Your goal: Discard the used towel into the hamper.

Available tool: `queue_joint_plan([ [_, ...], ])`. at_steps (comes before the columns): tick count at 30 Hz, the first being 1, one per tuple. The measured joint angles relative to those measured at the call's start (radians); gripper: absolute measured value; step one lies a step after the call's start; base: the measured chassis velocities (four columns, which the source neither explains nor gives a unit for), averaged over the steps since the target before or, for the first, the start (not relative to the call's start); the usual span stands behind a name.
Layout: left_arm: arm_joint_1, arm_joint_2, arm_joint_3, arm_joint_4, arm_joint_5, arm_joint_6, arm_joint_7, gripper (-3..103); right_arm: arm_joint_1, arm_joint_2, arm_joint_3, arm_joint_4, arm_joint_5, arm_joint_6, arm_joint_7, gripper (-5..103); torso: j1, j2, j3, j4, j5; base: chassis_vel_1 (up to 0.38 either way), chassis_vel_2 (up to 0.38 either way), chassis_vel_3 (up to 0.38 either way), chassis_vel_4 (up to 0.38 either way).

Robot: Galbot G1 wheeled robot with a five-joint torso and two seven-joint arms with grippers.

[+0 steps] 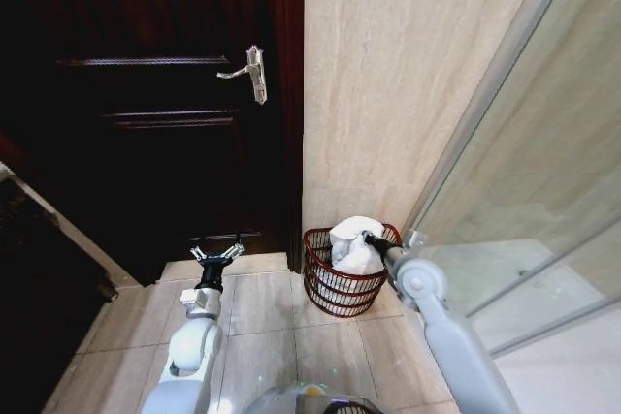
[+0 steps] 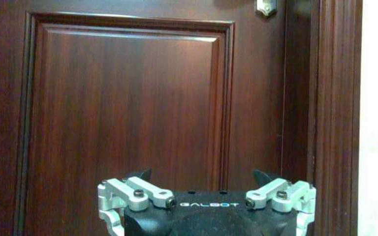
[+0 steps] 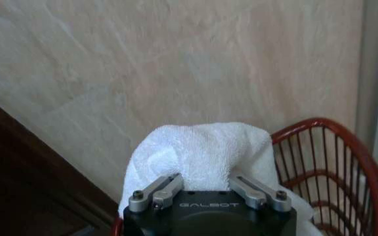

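Observation:
The used towel (image 1: pixel 351 241), white and bunched, rises above the rim of the hamper (image 1: pixel 335 293), a round red-brown wire basket on the tiled floor against the beige wall. My right gripper (image 1: pixel 369 238) is at the hamper's top, shut on the towel. In the right wrist view the towel (image 3: pixel 202 147) stands up from between the fingers of the right gripper (image 3: pixel 205 179), which are buried in the cloth, and the hamper's rim (image 3: pixel 346 147) curves just beyond. My left gripper (image 1: pixel 216 255) hangs open and empty low in front of the door, as the left wrist view (image 2: pixel 202 177) also shows.
A dark wooden door (image 1: pixel 146 143) with a silver lever handle (image 1: pixel 250 73) stands shut left of the hamper. A glass shower partition (image 1: pixel 524 191) runs along the right. Beige floor tiles (image 1: pixel 262 302) lie between the two arms.

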Motion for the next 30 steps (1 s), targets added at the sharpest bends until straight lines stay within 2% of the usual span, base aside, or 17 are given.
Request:
queue_joint_plan([
  [2,-0.005,-0.001,0.001,0.001,0.002,0.002,0.000,100,0.026,0.000,-0.009,-0.034,0.042,-0.002,0.033,12,0.000,0.000,0.000,0.0000,-0.0001,0.000,0.000,0.000,0.000],
  [3,-0.007,-0.003,0.004,0.001,0.003,0.004,0.000,100,0.049,-0.001,-0.014,-0.065,0.113,0.004,0.096,12,0.000,0.000,0.000,-0.0001,0.0001,0.000,0.000,0.000,0.000],
  [4,-0.007,-0.003,0.004,0.001,0.003,0.004,0.000,100,0.049,-0.001,-0.014,-0.065,0.113,0.004,0.096,12,0.000,0.000,0.000,-0.0001,0.0001,0.000,0.000,0.000,0.000],
  [6,-0.008,-0.003,0.006,0.005,0.004,0.005,0.000,100,0.067,-0.008,-0.004,-0.093,0.182,0.004,0.146,12,0.000,0.000,0.000,-0.0001,0.0002,0.000,0.000,0.000,0.000],
  [10,-0.010,-0.001,0.008,0.014,0.005,0.002,0.001,100,0.076,-0.030,0.014,-0.117,0.225,0.004,0.174,12,0.000,0.001,0.000,-0.0002,0.0000,0.000,0.000,0.000,0.000],
  [12,-0.008,0.000,0.008,0.018,0.005,-0.003,0.001,100,0.078,-0.059,0.030,-0.140,0.275,0.002,0.188,12,0.000,0.001,0.000,-0.0005,0.0000,0.000,0.000,0.000,0.000],
  [19,-0.009,0.005,0.011,0.034,0.007,-0.014,0.003,100,0.116,-0.069,0.023,-0.203,0.309,0.008,0.193,12,0.000,0.001,0.000,-0.0002,-0.0003,0.000,0.000,0.000,0.000],
  [28,-0.002,-0.011,0.013,0.032,0.012,-0.016,0.005,100,0.131,0.001,-0.036,-0.256,0.284,0.016,0.151,12,0.000,0.001,0.001,-0.0001,0.0000,0.000,0.000,0.000,0.000],
  [30,-0.004,-0.010,0.011,0.032,0.011,-0.019,0.005,100,0.139,0.024,-0.055,-0.286,0.246,0.021,0.138,12,0.000,0.001,0.001,0.0001,-0.0002,0.000,0.000,0.000,0.000],
])
